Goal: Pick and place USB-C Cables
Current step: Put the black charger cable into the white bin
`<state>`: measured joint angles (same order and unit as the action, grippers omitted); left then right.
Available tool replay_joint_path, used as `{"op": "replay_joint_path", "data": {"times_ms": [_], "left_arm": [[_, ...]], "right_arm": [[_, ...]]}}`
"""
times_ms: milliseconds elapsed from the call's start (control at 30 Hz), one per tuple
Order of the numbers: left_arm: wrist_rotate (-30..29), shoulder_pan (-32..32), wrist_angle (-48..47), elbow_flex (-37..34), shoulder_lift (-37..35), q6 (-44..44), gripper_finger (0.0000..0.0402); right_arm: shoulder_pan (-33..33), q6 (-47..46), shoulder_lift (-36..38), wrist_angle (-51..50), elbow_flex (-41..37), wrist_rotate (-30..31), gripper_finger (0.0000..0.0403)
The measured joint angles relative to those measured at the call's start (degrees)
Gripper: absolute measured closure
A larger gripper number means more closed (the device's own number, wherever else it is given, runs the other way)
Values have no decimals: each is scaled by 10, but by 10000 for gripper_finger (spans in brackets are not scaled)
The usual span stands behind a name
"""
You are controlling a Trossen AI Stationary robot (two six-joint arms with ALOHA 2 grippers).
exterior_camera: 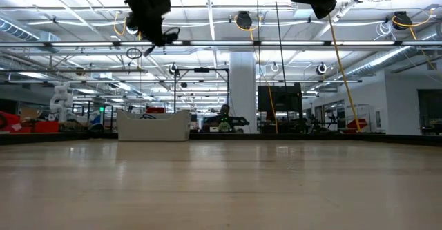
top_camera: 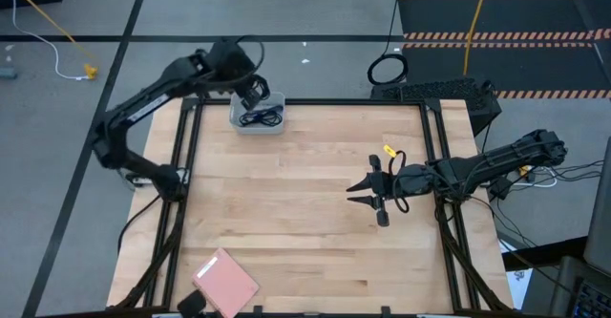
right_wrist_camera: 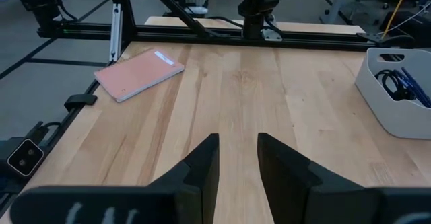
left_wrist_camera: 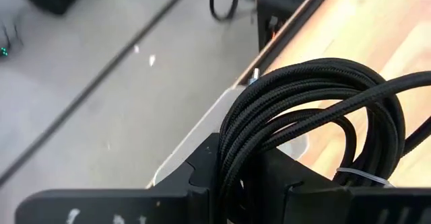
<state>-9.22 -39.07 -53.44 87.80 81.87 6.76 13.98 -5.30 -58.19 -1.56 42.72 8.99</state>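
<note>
My left gripper (top_camera: 250, 91) hangs over the white bin (top_camera: 258, 117) at the table's far edge, shut on a coiled black braided USB-C cable (left_wrist_camera: 316, 103). In the low view it (exterior_camera: 150, 30) is well above the bin (exterior_camera: 153, 125). Inside the bin (right_wrist_camera: 397, 93) lie another black cable (right_wrist_camera: 389, 81) and a purple-blue cable (right_wrist_camera: 412, 83). My right gripper (top_camera: 368, 187) is open above bare wood at the table's right middle, holding nothing; its fingers (right_wrist_camera: 237, 158) point toward the left edge. My left gripper pinches the black cable's coil between its two fingers, with several strands (left_wrist_camera: 232, 160) of the bundle running together through the gap. The coil loops out beyond the fingers, lifted clear above the bin's rim (left_wrist_camera: 202, 140). A white tie (left_wrist_camera: 360, 177) binds the coil near the fingers.
A pink rectangular pad (top_camera: 225, 283) lies at the table's near-left corner, also in the right wrist view (right_wrist_camera: 138, 74). A black ring-shaped hoop (top_camera: 387, 69) sits on the floor beyond the far edge. Black frame rails (top_camera: 183, 165) run along the table's sides. Bare wood fills the middle.
</note>
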Motion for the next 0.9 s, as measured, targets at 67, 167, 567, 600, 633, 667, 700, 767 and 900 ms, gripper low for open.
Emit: {"op": "replay_joint_path", "data": {"times_ms": [67,167,567,600,633,667,700,767,900], "left_arm": [[10,-15,-10,7,25,1,337],[28,-37,-13,8,58,6,337],[34,-91,-15,8,193,10,337],[34,-92,-14,8,202,11,337],[33,-92,-11,8,211,11,337],[32,-92,-7,8,220,10,337],[32,-92,-3,8,227,9,337],[32,-92,1,8,240,6,337],[28,-89,4,8,259,-4,337]], "right_arm": [[0,0,0,-1,0,0,310],[0,0,0,-4,0,0,310],[0,-10,0,-14,0,-1,310],[0,-10,0,-17,0,-1,310],[0,-11,0,-18,0,-1,310],[0,-11,0,-19,0,-1,310],[0,-11,0,-20,0,-1,310],[0,-11,0,-21,0,-1,310],[0,-15,0,-27,0,-1,310]]}}
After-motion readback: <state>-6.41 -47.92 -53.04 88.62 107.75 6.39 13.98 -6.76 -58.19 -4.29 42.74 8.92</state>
